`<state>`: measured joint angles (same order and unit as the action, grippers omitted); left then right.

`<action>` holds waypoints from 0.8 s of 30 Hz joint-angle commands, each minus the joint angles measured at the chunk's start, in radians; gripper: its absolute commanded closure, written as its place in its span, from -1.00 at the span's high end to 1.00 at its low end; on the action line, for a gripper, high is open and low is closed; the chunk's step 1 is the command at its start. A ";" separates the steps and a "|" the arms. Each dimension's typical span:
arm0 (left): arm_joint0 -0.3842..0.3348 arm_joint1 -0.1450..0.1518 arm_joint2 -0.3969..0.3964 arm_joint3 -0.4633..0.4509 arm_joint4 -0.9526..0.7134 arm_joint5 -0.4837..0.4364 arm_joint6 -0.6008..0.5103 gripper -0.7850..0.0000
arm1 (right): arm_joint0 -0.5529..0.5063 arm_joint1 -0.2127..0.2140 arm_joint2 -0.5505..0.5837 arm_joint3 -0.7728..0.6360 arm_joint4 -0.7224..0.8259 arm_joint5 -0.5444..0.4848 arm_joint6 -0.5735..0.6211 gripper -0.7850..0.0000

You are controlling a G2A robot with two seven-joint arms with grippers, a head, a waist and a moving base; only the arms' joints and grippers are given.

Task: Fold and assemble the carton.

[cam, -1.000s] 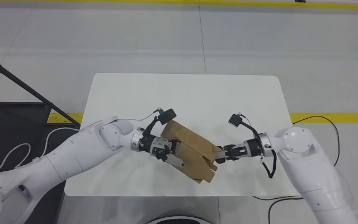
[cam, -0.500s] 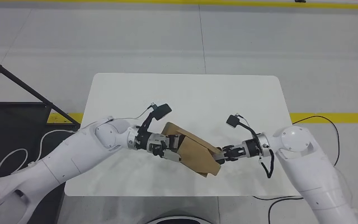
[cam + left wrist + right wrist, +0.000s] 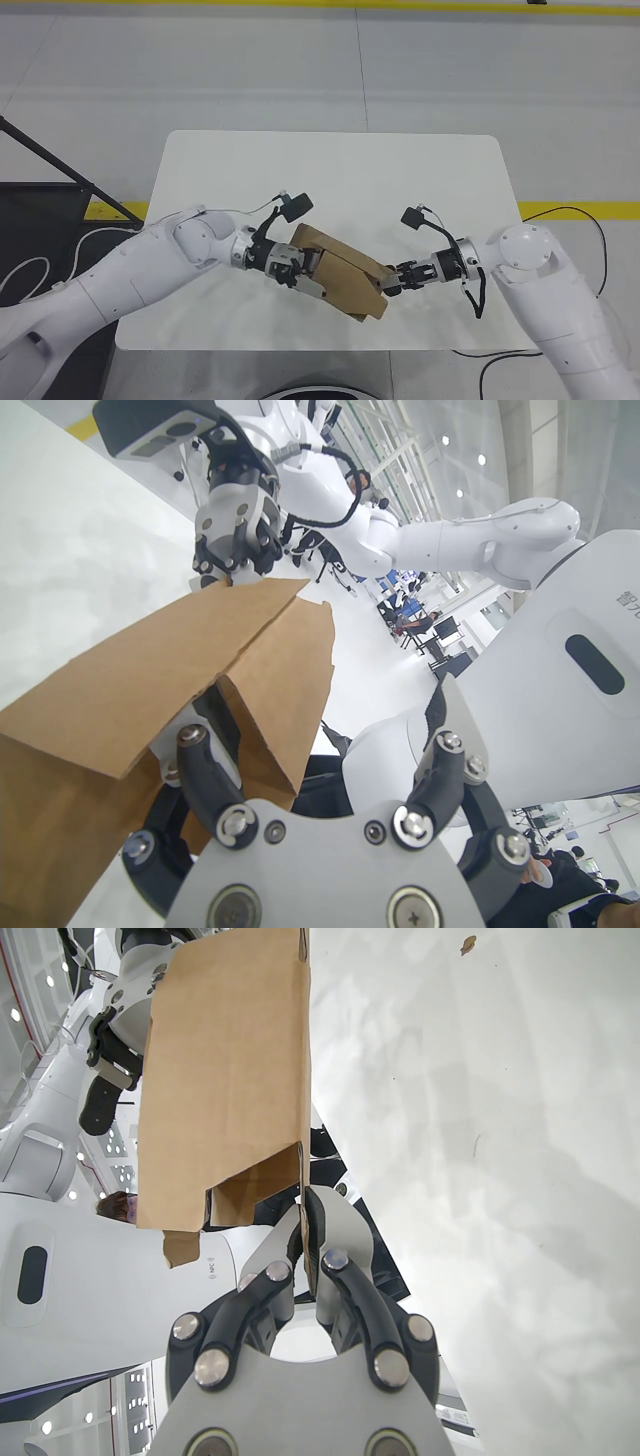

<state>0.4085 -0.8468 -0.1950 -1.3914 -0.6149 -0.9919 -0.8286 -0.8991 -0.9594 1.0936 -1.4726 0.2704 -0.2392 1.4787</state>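
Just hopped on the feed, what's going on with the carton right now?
Both arms have the brown carton between them over the white table. It is partly opened, and its end flaps are not folded in. The right gripper is pinched shut on a thin cardboard edge at one end. The left gripper is open at the other end, with one finger tucked behind a panel and the other clear of it.
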 commanded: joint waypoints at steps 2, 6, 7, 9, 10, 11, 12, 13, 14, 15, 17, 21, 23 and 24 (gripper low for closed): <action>-0.020 -0.001 0.025 0.005 -0.013 -0.003 0.003 1.00 | 0.000 0.001 0.000 -0.003 0.001 0.002 -0.001 -1.00; -0.022 -0.003 0.025 0.004 -0.021 0.002 -0.002 1.00 | 0.000 0.003 -0.002 -0.006 -0.001 0.008 -0.002 -1.00; -0.024 -0.003 0.025 0.004 -0.021 0.002 -0.002 1.00 | 0.001 0.004 -0.002 -0.006 0.000 0.008 -0.002 -1.00; -0.025 -0.003 0.025 0.002 -0.021 0.000 0.000 1.00 | 0.002 0.004 -0.004 -0.004 0.001 0.010 -0.003 -1.00; -0.025 -0.003 0.025 0.001 -0.020 0.000 0.000 1.00 | 0.003 0.004 -0.006 -0.002 0.001 0.010 -0.003 -1.00; -0.025 -0.003 0.025 -0.001 -0.020 0.000 0.001 1.00 | 0.004 0.004 -0.008 0.000 0.002 0.010 -0.004 -1.00; -0.024 -0.003 0.025 -0.003 -0.018 0.002 -0.002 1.00 | 0.005 0.004 -0.009 0.001 0.003 0.011 -0.004 -1.00; -0.025 -0.003 0.025 -0.005 -0.013 0.010 -0.010 1.00 | 0.006 0.004 -0.010 0.003 0.002 0.011 -0.005 -1.00; -0.025 -0.003 0.025 -0.007 -0.012 0.015 -0.015 1.00 | 0.007 0.004 -0.011 0.004 0.002 0.011 -0.006 -1.00; -0.025 -0.003 0.025 -0.009 -0.013 0.023 -0.023 1.00 | 0.008 0.005 -0.012 0.005 0.002 0.010 -0.006 -1.00; -0.028 -0.003 0.025 -0.013 -0.015 0.037 -0.037 1.00 | 0.009 0.005 -0.012 0.008 -0.001 0.013 -0.013 -1.00; -0.032 -0.003 0.025 -0.011 -0.021 0.053 -0.053 1.00 | 0.004 0.008 -0.009 0.005 -0.005 0.013 -0.022 -1.00; -0.033 -0.002 0.025 -0.006 -0.028 0.058 -0.058 1.00 | 0.001 0.009 -0.005 0.004 -0.003 0.009 -0.026 -1.00; -0.034 -0.002 0.025 -0.005 -0.030 0.061 -0.061 1.00 | -0.001 0.010 -0.002 0.003 -0.002 0.009 -0.031 -1.00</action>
<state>0.3757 -0.8490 -0.1700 -1.3982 -0.6418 -0.9344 -0.8861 -0.8981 -0.9500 1.0887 -1.4689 0.2674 -0.2295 1.4518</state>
